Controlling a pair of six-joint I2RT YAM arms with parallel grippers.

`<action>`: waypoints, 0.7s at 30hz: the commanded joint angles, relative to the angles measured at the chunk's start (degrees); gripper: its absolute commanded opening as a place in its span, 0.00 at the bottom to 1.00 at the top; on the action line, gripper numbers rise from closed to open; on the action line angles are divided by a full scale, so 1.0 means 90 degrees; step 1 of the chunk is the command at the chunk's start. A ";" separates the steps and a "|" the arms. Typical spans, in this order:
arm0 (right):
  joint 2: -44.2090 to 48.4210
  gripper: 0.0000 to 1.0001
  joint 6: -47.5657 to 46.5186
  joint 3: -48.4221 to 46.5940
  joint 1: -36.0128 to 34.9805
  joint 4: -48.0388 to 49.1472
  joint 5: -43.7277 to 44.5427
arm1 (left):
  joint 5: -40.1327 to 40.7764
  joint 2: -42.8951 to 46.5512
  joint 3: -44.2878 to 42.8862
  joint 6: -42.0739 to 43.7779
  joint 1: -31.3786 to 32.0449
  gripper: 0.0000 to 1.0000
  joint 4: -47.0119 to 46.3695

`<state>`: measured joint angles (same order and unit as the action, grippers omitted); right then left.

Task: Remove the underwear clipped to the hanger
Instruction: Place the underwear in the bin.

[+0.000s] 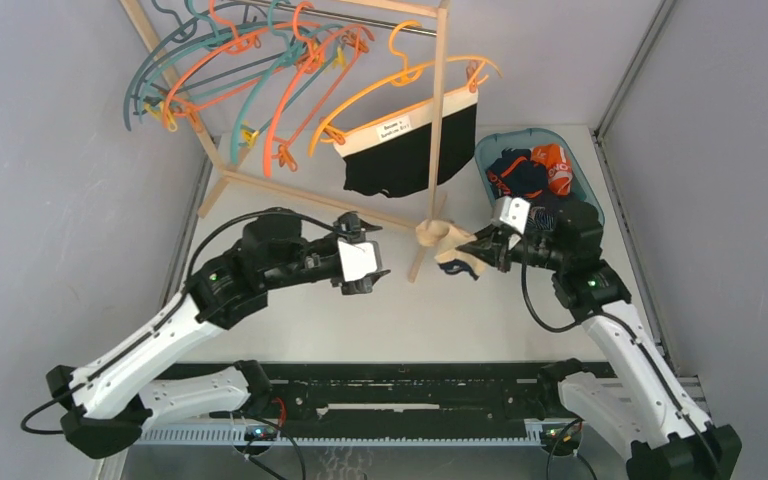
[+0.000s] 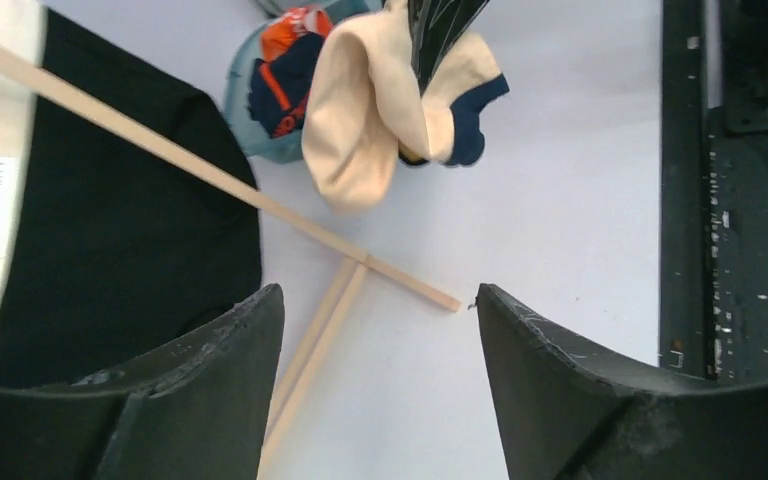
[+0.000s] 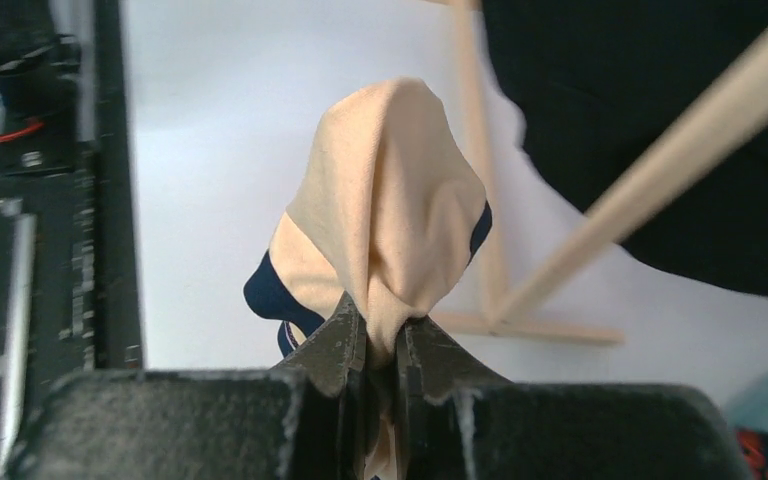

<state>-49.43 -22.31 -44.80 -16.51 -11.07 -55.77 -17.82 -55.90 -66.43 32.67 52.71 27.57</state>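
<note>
Right gripper [image 3: 380,335] pinches beige briefs [image 3: 390,220], cloth hanging off the tips near rack foot [image 1: 428,235]. Left gripper [image 2: 378,292] spread, empty, well apart to its left. Bin [image 1: 525,140] sits just behind-right of right arm, black briefs [image 1: 400,160] clipped on orange hanger [image 1: 400,75] left of bin

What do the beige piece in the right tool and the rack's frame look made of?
Beige briefs: soft matte fabric, probably a knit; it folds limply in the right tool. Rack frame: pale wood that looks unfinished, in thin, straight, matte sticks.
</note>
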 commanded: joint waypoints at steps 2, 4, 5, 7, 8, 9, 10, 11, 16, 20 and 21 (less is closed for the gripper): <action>0.0419 0.00 0.0612 -0.0065 0.0629 0.0594 0.1207 | 0.0855 0.0535 -0.0246 0.0249 -0.0017 0.80 0.0162; 0.0462 0.00 0.0751 -0.0064 0.0800 0.0744 0.1810 | 0.1075 0.0662 -0.0360 0.0257 -0.0031 0.86 0.0243; 0.0449 0.00 0.0833 -0.0071 0.0872 0.0818 0.2212 | 0.1206 0.0710 -0.0398 0.0246 -0.0048 0.88 0.0263; 0.0381 0.00 0.0937 -0.0067 0.1040 0.0961 0.3217 | 0.1454 0.0759 -0.0545 0.0154 -0.0111 0.92 0.0289; 0.0313 0.00 0.0937 -0.0088 0.1149 0.1014 0.3640 | 0.1608 0.0764 -0.0615 0.0095 -0.0181 0.93 0.0302; 0.0218 0.00 0.0936 -0.0131 0.1220 0.1040 0.4075 | 0.1669 0.0766 -0.0691 0.0005 -0.0256 0.94 0.0312; 0.0109 0.00 0.0928 -0.0189 0.1305 0.1052 0.4420 | 0.1719 0.0764 -0.0753 -0.0082 -0.0335 0.94 0.0319; -0.0028 0.00 0.0938 -0.0267 0.1399 0.1063 0.4726 | 0.1751 0.0774 -0.0814 -0.0172 -0.0413 0.94 0.0330; -0.0888 0.00 0.0888 -0.0639 0.1844 0.0997 0.5480 | 0.1957 0.0878 -0.1037 -0.0592 -0.0736 0.98 0.0335; -0.1661 0.02 0.0652 -0.0910 0.2361 0.0958 0.5550 | 0.1990 0.1004 -0.1071 -0.0786 -0.0995 0.99 0.0297; -0.1885 0.02 0.0656 -0.0998 0.2532 0.0981 0.5503 | 0.1989 0.1053 -0.1055 -0.0797 -0.1031 0.99 0.0280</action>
<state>-61.80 -15.73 -49.45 2.00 -4.47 -10.07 -1.48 -48.05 -73.25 28.64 45.15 31.38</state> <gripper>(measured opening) 0.049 0.986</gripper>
